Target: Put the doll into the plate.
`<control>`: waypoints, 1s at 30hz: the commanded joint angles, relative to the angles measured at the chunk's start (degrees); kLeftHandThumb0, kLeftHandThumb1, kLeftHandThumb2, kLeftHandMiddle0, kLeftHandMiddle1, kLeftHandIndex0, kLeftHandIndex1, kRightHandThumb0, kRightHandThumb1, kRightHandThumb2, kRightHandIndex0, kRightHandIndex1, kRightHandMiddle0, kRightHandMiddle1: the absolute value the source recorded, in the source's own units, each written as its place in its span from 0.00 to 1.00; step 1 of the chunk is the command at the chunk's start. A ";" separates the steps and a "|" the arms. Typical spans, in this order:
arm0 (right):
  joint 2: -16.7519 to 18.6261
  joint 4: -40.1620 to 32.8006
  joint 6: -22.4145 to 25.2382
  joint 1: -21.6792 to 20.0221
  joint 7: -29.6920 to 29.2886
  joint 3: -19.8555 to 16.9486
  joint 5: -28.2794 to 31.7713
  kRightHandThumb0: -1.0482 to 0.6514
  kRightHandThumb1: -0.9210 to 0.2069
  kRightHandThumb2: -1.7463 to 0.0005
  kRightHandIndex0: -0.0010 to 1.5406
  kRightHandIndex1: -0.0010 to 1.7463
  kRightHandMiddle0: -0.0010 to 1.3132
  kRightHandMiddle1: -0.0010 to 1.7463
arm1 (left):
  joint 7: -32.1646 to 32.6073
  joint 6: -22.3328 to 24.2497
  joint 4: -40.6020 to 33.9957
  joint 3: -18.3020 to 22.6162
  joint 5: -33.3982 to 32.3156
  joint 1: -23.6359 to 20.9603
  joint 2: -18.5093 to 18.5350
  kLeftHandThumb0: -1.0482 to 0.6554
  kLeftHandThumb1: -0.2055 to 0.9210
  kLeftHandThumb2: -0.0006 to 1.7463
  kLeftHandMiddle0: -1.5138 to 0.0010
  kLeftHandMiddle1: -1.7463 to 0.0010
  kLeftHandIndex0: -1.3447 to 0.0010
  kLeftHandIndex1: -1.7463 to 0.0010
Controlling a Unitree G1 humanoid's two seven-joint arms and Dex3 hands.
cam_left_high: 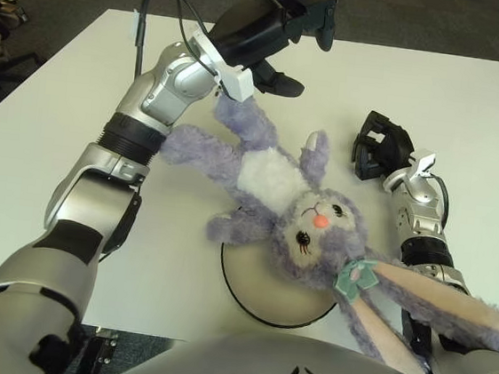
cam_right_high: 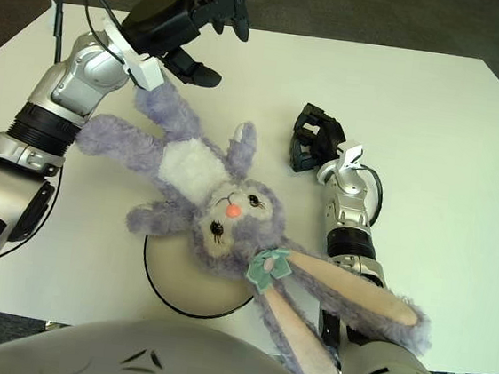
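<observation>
**Plush rabbit half on the plate, left hand at its leg**

While the soft lilac plush rabbit doll [cam_left_high: 292, 205] sprawled across the white worktop [cam_left_high: 51, 121], only its head and one lower paw overlapped the round cream plate with a dark rim [cam_left_high: 261, 286], which sat near the front edge. Its body ran diagonally, one leg stretched up and away toward the far left, its face turned upward and its long pink-lined ears trailing off to the near right, past a small teal bow and over the right forearm.

At the far end of that leg was the black three-fingered left hand [cam_left_high: 275, 29]; whether its fingers actually pinched the fur could not be told from either view. The black right hand [cam_left_high: 380, 147] showed just right of the doll's raised paw, fingers curled and gripping nothing.

Judging by its looks, the toy was light, limp and unbreakable, so it would sag and drag rather than lift as one piece. A hold on the torso would probably carry it best, since a leg grip lets the head and ears trail off the plate.
</observation>
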 commanded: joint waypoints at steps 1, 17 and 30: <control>0.09 4.85 3.73 4.82 0.01 0.48 -1.26 0.61 0.87 0.00 0.59 0.99 0.51 1.00 | 0.28 -1.83 2.75 -0.22 0.36 -2.48 0.10 0.61 0.98 0.30 0.77 0.11 0.95 0.01; -0.16 5.95 3.29 4.33 -0.03 0.47 -1.52 0.61 0.87 0.00 0.58 1.00 0.52 0.99 | 7.29 0.53 4.48 2.06 6.67 -5.09 1.86 0.41 1.00 0.30 0.82 0.28 0.86 0.00; -0.22 6.58 2.80 4.03 0.11 0.31 -1.44 0.61 0.87 0.00 0.58 0.99 0.51 1.00 | 9.49 7.89 -4.84 4.52 8.22 -1.81 3.10 0.41 1.00 0.28 0.68 0.00 0.83 0.02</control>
